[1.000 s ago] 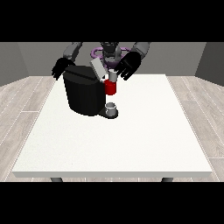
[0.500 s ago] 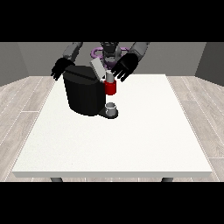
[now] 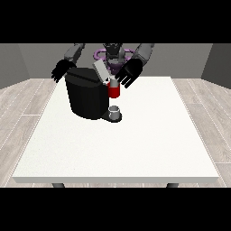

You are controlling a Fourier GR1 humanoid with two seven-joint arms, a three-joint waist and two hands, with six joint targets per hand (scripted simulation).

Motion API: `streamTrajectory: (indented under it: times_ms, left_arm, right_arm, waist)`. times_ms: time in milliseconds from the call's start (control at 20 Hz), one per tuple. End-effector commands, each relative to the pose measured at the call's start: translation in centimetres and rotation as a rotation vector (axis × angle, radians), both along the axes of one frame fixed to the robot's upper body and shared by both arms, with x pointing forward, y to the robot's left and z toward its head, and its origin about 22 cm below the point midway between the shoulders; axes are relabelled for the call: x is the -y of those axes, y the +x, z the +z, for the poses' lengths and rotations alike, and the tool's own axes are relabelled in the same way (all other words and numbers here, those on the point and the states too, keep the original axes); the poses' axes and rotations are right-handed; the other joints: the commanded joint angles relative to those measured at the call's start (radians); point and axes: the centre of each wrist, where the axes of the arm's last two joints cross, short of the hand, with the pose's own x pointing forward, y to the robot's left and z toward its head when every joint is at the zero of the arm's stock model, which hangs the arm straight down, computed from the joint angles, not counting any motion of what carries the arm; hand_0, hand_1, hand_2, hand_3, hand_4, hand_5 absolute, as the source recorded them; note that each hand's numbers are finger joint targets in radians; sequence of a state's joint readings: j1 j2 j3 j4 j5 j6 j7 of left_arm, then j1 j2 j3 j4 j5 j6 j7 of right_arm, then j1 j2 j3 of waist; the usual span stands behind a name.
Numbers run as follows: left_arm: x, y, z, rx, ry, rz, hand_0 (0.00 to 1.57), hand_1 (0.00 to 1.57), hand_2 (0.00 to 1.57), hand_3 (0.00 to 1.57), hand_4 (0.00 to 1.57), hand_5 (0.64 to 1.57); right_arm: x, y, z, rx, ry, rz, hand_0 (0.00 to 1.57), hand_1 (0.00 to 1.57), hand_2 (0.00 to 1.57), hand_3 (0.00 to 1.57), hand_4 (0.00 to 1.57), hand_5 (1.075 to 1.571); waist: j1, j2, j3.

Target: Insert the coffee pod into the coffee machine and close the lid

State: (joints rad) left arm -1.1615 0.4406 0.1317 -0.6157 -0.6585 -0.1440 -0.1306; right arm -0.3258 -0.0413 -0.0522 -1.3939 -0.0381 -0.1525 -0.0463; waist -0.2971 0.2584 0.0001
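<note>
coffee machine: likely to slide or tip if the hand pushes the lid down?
The coffee machine looks squat and bulky, so tipping seems unlikely. On the smooth white table it might slide slightly. Its raised lid probably pivots easily.

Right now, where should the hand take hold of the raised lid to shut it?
Probably the lid's free upper end, coming from above and behind. It stands tilted open over the black coffee machine, hinged low near the red part, so pressing the high end swings it down. The hand at the view's right is nearest.

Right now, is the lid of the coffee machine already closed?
No, the grey lid stands tilted up above the black coffee machine, beside the hand at the view's right.
</note>
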Motion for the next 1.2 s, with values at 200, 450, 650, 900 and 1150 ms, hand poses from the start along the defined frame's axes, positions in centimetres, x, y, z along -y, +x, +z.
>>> streamTrajectory:
  times_ms: [200, 450, 650, 900, 1150]
  left_arm:
    - [-0.4, 0.2, 0.9, 0.010, 0.010, 0.013, 1.22, 1.22, 1.27, 1.17, 0.48, 1.571]
    - [1.9, 0.3, -0.2, -0.028, 0.002, -0.026, 1.20, 1.20, 1.23, 1.09, 0.46, 1.571]
    - [-0.3, 0.1, 0.7, -0.013, 0.049, -0.018, 1.13, 1.13, 1.17, 1.00, 0.46, 1.571]
    - [2.0, 0.3, -1.6, -0.023, 0.048, -0.011, 1.07, 1.07, 1.12, 0.95, 0.38, 1.571]
    - [-0.4, 0.1, -0.3, 0.000, 0.061, -0.005, 1.06, 1.06, 1.12, 0.95, 0.36, 1.571]
  right_arm:
    - [-1.4, 0.2, 1.0, 0.033, -0.010, 0.017, 0.00, 0.00, 0.00, 0.00, 0.44, 1.571]
    - [2.0, 0.8, 0.5, -0.004, 0.002, -0.024, 0.00, 0.00, 0.00, 0.00, 0.43, 1.571]
    - [-0.8, -0.4, -0.9, 0.002, 0.003, -0.018, 0.00, 0.00, 0.00, 0.00, 0.37, 1.571]
    - [0.1, 0.4, 0.5, -0.009, -0.005, -0.021, 0.00, 0.00, 0.00, 0.00, 0.41, 1.571]
    - [-0.6, -0.1, 0.5, 0.004, 0.007, -0.017, 0.00, 0.00, 0.00, 0.00, 0.48, 1.571]
  waist:
    - [-0.019, 0.042, -0.0002]
    - [0.014, 0.005, 0.0003]
    - [0.010, 0.020, 0.0001]
    - [0.013, 0.001, -0.0001]
    - [0.007, 0.006, -0.0002]
